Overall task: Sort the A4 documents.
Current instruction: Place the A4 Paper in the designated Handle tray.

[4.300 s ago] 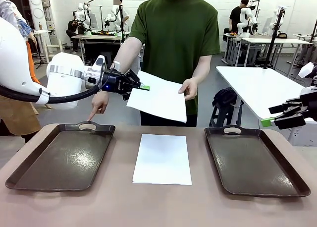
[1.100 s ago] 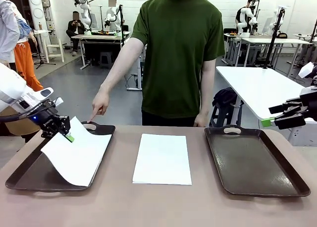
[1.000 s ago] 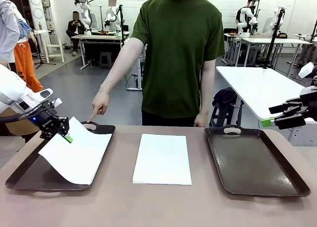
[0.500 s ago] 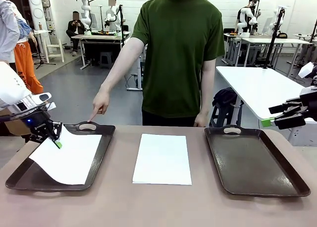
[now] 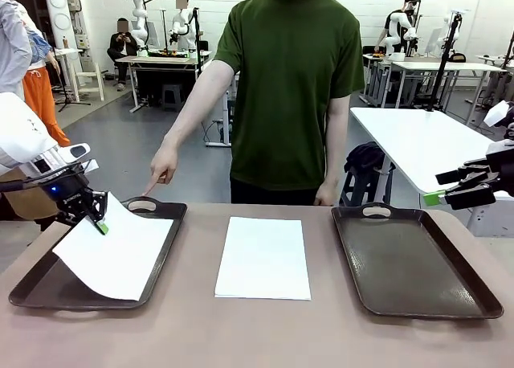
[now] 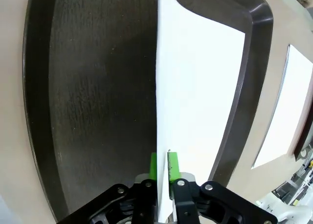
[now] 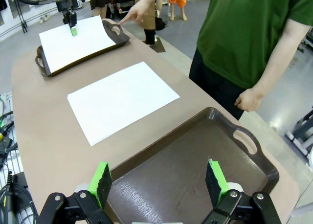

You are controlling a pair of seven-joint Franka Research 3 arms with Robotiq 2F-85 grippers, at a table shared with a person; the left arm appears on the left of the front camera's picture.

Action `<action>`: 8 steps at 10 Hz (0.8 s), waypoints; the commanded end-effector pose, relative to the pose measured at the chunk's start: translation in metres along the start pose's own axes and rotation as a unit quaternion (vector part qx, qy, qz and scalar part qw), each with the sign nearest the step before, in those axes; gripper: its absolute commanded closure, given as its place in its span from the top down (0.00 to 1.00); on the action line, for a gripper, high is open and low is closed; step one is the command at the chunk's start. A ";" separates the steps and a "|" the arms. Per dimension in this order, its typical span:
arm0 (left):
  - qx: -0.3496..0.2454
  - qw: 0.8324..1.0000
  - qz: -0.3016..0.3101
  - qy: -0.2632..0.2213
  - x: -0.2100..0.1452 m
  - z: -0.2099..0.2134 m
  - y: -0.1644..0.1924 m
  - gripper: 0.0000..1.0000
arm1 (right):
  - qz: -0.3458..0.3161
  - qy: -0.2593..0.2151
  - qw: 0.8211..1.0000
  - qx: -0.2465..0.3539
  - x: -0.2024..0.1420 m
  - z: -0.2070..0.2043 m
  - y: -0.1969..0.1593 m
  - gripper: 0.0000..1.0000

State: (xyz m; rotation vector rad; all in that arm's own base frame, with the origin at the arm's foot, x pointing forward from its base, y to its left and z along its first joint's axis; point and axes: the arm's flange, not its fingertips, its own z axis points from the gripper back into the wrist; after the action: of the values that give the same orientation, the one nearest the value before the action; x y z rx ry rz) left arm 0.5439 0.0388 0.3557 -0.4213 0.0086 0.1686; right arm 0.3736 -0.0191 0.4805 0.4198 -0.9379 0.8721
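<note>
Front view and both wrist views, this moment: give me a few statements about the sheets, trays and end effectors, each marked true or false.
1. One white sheet lies over the left tray, with an edge between the pads of the left end effector. True.
2. The second sheet lies in the right tray. False: it lies flat on the table, between the two trays.
3. The right end effector is open, with nothing between its pads. True.
4. The person's hand points at the right tray. False: it points at the far handle of the left tray.
</note>
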 end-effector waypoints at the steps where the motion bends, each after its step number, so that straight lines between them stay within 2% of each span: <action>1: 0.025 1.000 0.006 0.007 0.003 0.004 0.001 0.39 | 0.006 -0.010 1.000 0.003 -0.002 -0.004 -0.003 1.00; 2: 0.020 1.000 -0.004 0.005 0.003 0.006 -0.002 0.45 | 0.006 -0.010 1.000 0.003 -0.002 -0.004 -0.003 1.00; 3: 0.027 1.000 -0.008 0.006 0.003 0.006 -0.004 0.59 | 0.006 -0.010 1.000 0.003 -0.002 -0.004 -0.003 1.00; 4: 0.039 0.999 -0.007 0.000 0.004 0.007 -0.003 0.64 | 0.006 -0.010 1.000 0.003 -0.002 -0.004 -0.003 1.00; 5: 0.054 0.998 -0.001 -0.007 0.003 0.006 -0.002 0.78 | 0.006 -0.010 1.000 0.003 -0.002 -0.004 -0.003 1.00; 6: 0.059 0.998 0.001 -0.006 0.003 0.006 -0.004 0.83 | 0.006 -0.010 1.000 0.003 -0.002 -0.004 -0.003 1.00; 7: 0.064 0.998 -0.001 -0.007 0.003 0.007 -0.005 0.97 | 0.006 -0.010 1.000 0.003 -0.002 -0.004 -0.003 1.00; 8: 0.080 0.997 0.006 -0.010 0.002 0.007 -0.003 1.00 | 0.006 -0.010 1.000 0.003 -0.002 -0.004 -0.003 1.00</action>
State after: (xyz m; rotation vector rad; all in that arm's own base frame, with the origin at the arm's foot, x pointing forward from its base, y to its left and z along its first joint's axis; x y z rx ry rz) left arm 0.5472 0.0433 0.3596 -0.3134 0.0081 0.1504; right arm 0.3736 -0.0191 0.4805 0.4201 -0.9379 0.8720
